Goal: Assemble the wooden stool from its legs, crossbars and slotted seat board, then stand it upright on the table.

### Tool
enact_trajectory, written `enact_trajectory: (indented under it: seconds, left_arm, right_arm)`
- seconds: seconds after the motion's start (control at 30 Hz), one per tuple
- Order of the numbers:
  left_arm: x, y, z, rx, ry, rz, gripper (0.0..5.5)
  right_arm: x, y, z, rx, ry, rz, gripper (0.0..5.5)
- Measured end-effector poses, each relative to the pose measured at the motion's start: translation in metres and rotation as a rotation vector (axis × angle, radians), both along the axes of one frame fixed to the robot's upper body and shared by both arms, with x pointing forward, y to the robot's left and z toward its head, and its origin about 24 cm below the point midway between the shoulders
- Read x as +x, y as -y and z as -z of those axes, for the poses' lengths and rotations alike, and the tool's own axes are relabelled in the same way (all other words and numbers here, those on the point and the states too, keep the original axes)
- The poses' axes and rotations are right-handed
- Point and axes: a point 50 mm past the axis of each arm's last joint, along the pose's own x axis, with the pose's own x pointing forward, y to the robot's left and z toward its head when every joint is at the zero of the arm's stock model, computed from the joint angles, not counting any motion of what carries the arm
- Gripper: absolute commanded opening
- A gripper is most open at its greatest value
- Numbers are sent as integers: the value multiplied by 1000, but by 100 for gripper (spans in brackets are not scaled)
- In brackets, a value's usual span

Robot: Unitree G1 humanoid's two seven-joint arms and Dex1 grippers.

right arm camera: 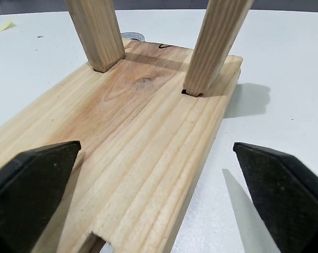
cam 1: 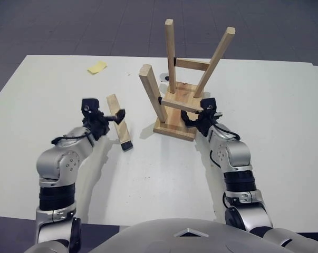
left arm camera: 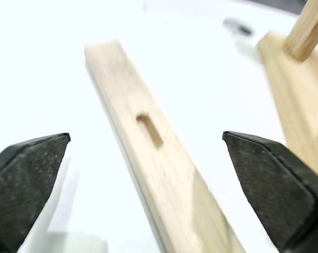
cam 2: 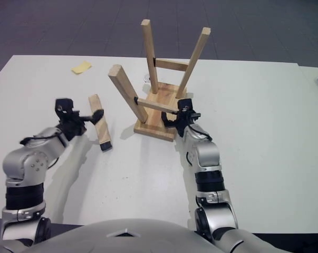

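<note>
Jaws spread: left astride loose leg [cam 1: 120,122] | right at seat board [cam 1: 172,126] | white table [cam 1: 275,121] | dark floor [cam 1: 69,26]

The right gripper [right arm camera: 156,145] held its two black fingers [right arm camera: 32,195] wide apart in the foreground, with the slotted seat board [right arm camera: 132,105] lying flat on the white table [right arm camera: 285,58] mid-frame. Two legs [right arm camera: 95,31] stood in slots at its far end.

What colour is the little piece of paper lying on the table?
Yellow. The paper note shows best in the left eye view.
</note>
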Motion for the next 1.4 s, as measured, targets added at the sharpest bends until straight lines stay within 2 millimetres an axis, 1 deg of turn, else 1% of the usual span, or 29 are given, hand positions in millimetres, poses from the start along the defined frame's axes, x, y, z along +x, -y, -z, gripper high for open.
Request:
enact_trajectory:
  seconds: [0.1,0.2,0.23,0.27,0.33,0.47,0.63,0.83,1.13,1.23,1.3,1.4]
  left_arm:
    - [1,10,10,17,-29,-4,538]
    - [7,12,12,61,-37,-4,538]
    - [8,13,12,74,-39,2,518]
    - [9,14,12,84,-42,10,514]
    - [10,12,12,94,-57,10,476]
    - [10,2,14,67,-103,6,412]
    - [12,-11,16,35,-117,36,324]
    - [12,-20,18,19,-121,47,224]
    - [13,-25,19,3,-112,60,218]
    - [15,-31,20,6,-75,34,218]
    - [17,-39,16,-14,-17,-15,218]
    - [17,-54,9,-96,87,-153,218]
  right_arm:
    - [-3,3,2,-1,-3,15,540]
    - [-4,3,1,-1,4,21,540]
    - [-4,3,0,1,7,20,540]
    - [-4,3,0,2,9,21,540]
    - [-6,2,-2,8,17,23,540]
    - [-8,1,-5,15,32,34,540]
    - [-8,0,-7,16,46,38,540]
    - [-9,0,-6,8,46,48,540]
    - [-12,5,-6,-6,56,63,540]
    - [-16,8,-11,-9,79,67,540]
    - [-19,13,-12,-16,85,68,540]
    - [-25,23,-13,-29,82,71,540]
